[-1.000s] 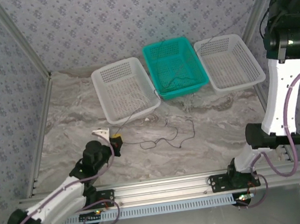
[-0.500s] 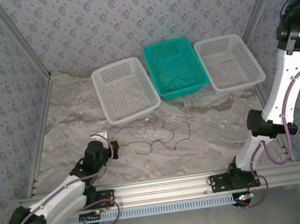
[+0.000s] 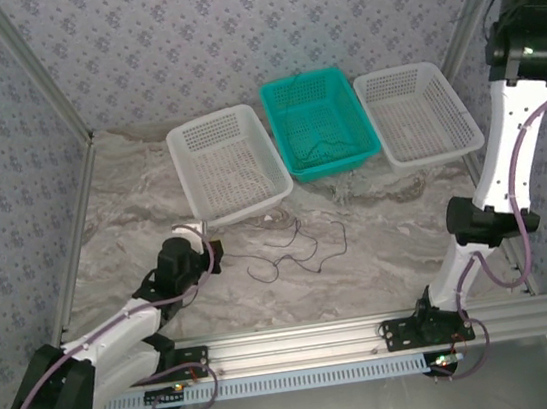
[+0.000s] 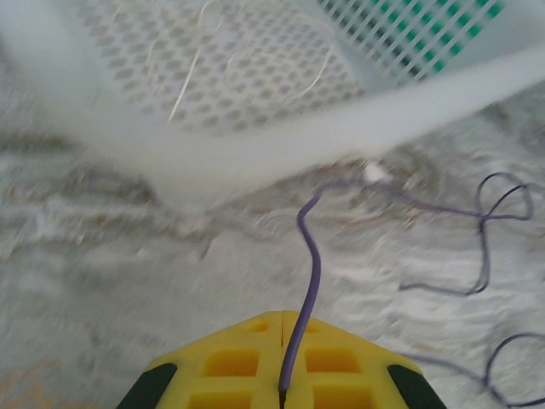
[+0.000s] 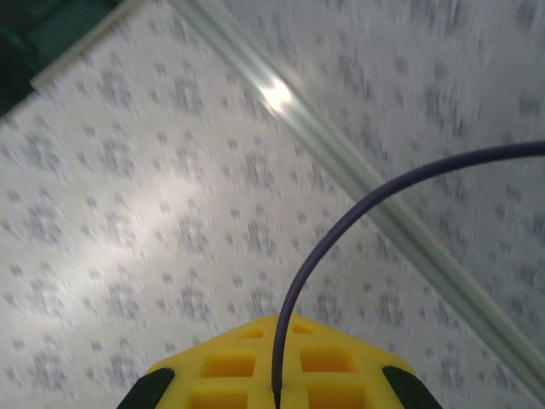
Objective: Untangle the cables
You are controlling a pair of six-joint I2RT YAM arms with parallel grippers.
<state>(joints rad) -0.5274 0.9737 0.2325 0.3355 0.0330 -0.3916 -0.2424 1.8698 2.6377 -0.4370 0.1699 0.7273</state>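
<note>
Spreading beneath both arms is a grey-and-white marbled surface (image 3: 399,238), closed in by walls (image 3: 230,29) papered in a small blue-grey pattern and by bare metal posts (image 5: 358,162) at the corners. Along its far side three baskets sit in a row: a white basket (image 3: 184,176), a teal basket (image 3: 277,133) and another white one (image 3: 433,153). The left jaws sit low over the surface, closed tight with their yellow pads (image 4: 230,362) meeting, and pinch a dark cable (image 4: 308,256). The dark cable leaves the seam between the pads and runs straight ahead towards the rim of the first white basket. It then bends off to the right of the jaws into loose loops (image 3: 294,247) lying on the surface. That basket is directly ahead of the left jaws, with a few pale strands (image 4: 181,89) inside it, and the teal basket is ahead and to the right. The right jaws stand high above the surface, facing the papered wall. They too are closed, gripping a thin cable (image 5: 341,213) that rises from between the pads and curves away to the right. Whether it is the same strand cannot be told.
</note>
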